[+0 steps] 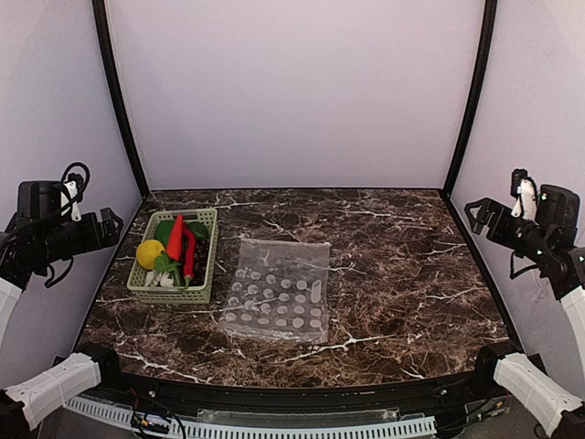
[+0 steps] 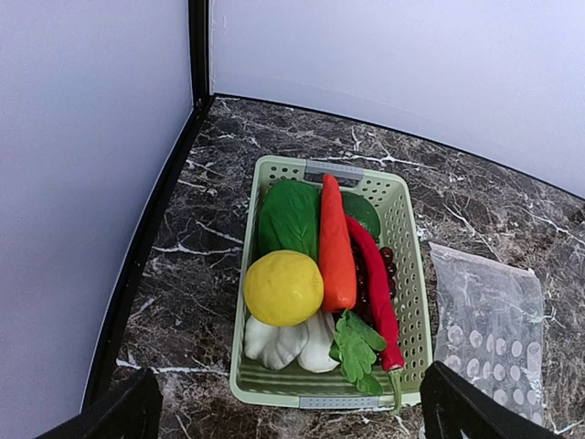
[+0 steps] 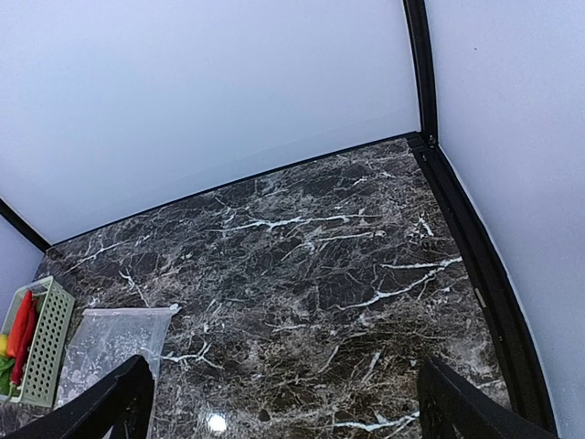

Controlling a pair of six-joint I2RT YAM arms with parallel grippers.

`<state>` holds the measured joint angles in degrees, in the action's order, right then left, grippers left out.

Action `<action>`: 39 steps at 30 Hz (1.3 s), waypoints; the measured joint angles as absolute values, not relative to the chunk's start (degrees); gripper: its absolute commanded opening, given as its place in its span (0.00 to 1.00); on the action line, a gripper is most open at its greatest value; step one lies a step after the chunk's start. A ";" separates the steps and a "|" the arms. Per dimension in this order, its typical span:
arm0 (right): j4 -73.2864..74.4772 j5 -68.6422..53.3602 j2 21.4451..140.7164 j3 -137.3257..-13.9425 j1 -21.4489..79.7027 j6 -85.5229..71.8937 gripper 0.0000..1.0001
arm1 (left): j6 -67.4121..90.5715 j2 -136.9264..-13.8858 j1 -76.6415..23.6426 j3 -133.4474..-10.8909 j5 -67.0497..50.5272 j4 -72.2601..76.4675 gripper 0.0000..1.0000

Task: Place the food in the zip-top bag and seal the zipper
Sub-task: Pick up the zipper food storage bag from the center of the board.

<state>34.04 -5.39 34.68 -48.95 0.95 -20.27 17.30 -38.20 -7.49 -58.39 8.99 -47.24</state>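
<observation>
Nothing is bagged yet. All the food sits in the mesh basket (image 2: 413, 274) by the left edge of the desk (image 1: 393, 274). The zip-top bag (image 1: 279, 288) lies flat and empty just to the basket's right, reaching toward the near edge.

Both arms hang high at the side edges, well apart from everything. The left gripper (image 2: 294, 412) looks straight down on the basket with its jaws spread wide. The right gripper (image 3: 279, 407) is also spread wide and holds nothing, above the right side of the desk.

The opening step is likely a pick from the basket. The lemon (image 2: 283, 287) rides on top and is the easiest first grab. The carrot and the chili pepper (image 2: 335, 242) lie lengthwise, so closing across either one's middle should work best. The white piece (image 2: 288, 340) is wedged at the basket's near end.

The bag is floppy, so the right arm should lift one lip of the mouth before any food arrives. The zipper (image 2: 480, 259) seems to run along the far edge, though the clear plastic makes this uncertain.
</observation>
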 measured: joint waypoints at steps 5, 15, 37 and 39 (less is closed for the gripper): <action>34.41 -6.24 34.68 -48.95 0.95 -20.34 0.99 | 17.82 -39.00 -7.49 -58.50 9.32 -48.58 1.00; 34.89 -14.39 38.87 -49.39 0.95 -19.62 0.89 | 18.17 -40.01 -7.38 -58.57 7.03 -50.72 1.00; 18.28 -18.92 70.91 -43.86 28.58 -31.22 0.79 | 22.57 -40.75 -7.33 -52.40 -4.34 -47.59 1.00; 15.84 -18.57 76.49 -45.69 30.98 -31.94 0.73 | 22.28 -40.88 -7.33 -52.40 -4.32 -47.59 1.00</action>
